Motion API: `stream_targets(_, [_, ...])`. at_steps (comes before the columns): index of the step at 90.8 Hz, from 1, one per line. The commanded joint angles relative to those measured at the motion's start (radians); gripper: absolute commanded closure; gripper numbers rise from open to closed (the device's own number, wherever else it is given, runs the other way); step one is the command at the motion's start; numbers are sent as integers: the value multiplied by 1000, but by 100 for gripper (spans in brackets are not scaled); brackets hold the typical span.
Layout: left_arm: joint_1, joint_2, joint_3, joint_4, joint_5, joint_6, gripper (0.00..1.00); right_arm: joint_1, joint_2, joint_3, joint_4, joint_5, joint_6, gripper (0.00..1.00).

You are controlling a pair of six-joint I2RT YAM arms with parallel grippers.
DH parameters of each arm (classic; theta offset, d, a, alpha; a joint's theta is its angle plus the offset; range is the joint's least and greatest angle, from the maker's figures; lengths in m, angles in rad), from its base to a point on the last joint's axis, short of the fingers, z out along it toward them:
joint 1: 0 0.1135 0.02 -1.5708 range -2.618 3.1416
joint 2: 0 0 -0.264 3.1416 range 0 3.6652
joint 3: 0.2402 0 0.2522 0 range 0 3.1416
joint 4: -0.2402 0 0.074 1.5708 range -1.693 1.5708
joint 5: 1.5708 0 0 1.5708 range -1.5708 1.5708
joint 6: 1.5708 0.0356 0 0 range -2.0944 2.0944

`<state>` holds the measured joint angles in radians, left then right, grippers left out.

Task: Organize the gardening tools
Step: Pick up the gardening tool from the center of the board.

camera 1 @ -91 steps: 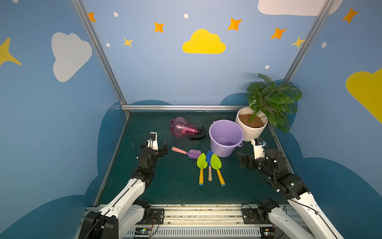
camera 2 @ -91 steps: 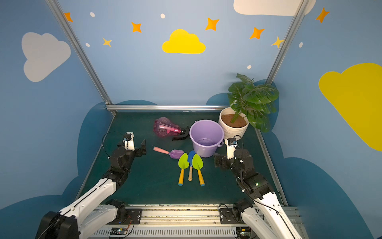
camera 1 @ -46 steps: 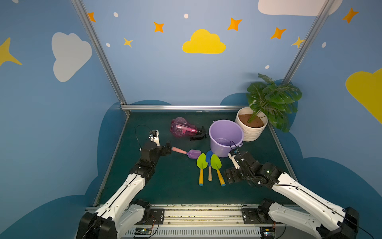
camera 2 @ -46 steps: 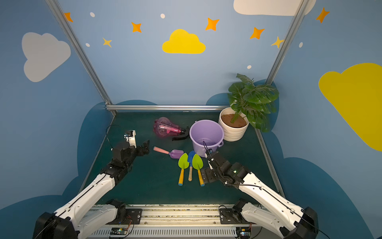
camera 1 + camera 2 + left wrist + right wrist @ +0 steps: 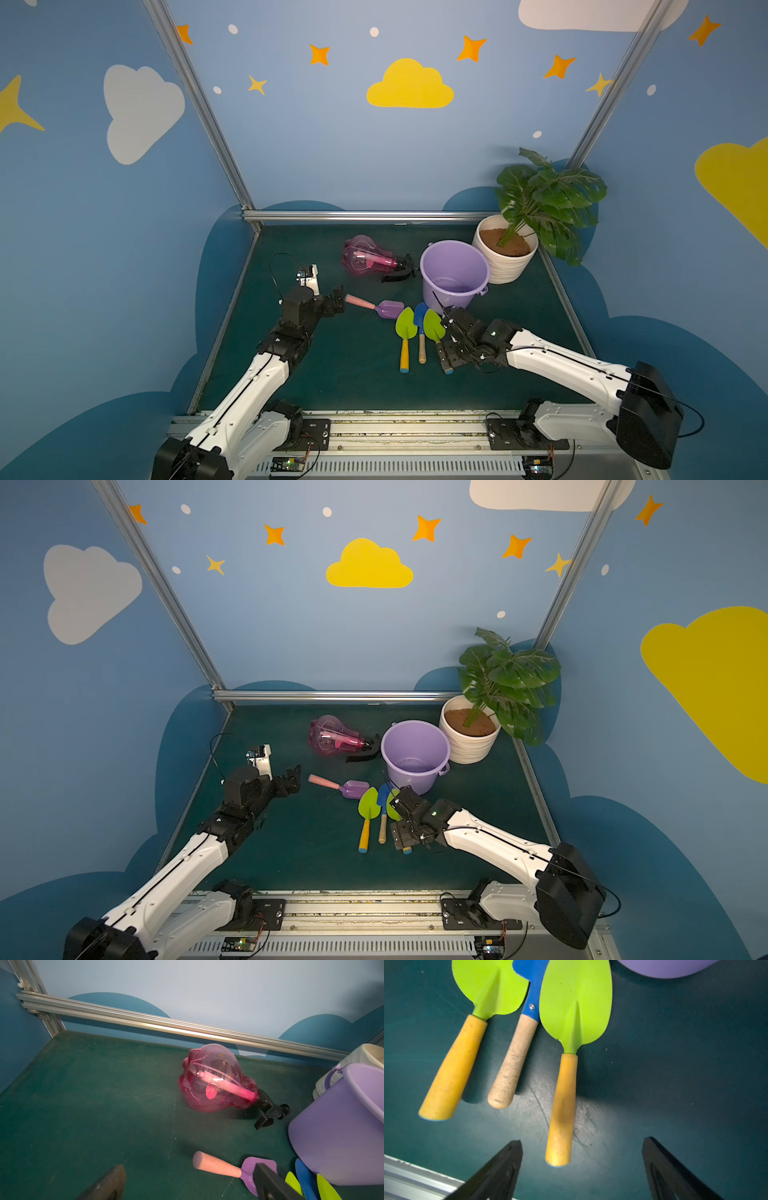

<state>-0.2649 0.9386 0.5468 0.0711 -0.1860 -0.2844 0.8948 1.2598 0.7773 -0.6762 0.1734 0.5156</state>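
Arms have reached the shovels.
Right fingers point(image 5: 506, 1163) straddle a green shovel point(image 5: 572, 1043) handle, left fingers point(image 5: 268, 1180) near purple shovel point(image 5: 218, 1164); both wide.

Soft even light, faint shadows, blurred near fingers point(image 5: 500, 1169), wide-angle edge distortion.

Left arm: the white-shelled, black-jointed left arm point(image 5: 257, 382) is based at 7 o'clock. It is sharply bent, its forearm running toward 1 o'clock.
Left wrist: black and held low, turned toward 2 o'clock. A white camera block point(image 5: 308, 277) sits on top.
Left gripper: the black parallel left gripper point(image 5: 188, 1169) points toward 3 o'clock, its fingers point(image 5: 108, 1184) spread wide.
Right arm: the white-shelled, black-jointed right arm point(image 5: 561, 365) is based at 5 o'clock. Its black elbow point(image 5: 646, 415) juts out at 4 o'clock, and the forearm runs toward 9 o'clock.
Right wrist: black, near the centre, tipped downward.
Right gripper: the black parallel right gripper point(image 5: 582, 1140) aims down and toward 6 o'clock, its fingers point(image 5: 500, 1167) held well apart.
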Motion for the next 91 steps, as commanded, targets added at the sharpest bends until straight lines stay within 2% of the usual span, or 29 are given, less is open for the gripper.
stream_targets(1, [-4,-6,-10,-2,22,-4,0,6,28,-28,75,-27,42,23])
stream_targets(11, [-3,1,-10,4,27,-10,0,7,64,-40,107,-48,59,39])
stream_targets(17, [-4,2,-14,9,25,-13,0,7,84,-46,123,-55,66,45])
stream_targets(29, [-3,-1,-18,12,25,-14,0,12,122,-54,150,-60,77,50])
stream_targets(44, [-3,0,-16,12,35,-16,0,23,177,-53,181,-65,85,62])
stream_targets(68, [-3,9,-6,4,60,-27,0,51,258,-30,187,-33,92,72])
stream_targets(91, [-3,2,-3,4,82,-41,0,61,223,-26,143,31,97,87])
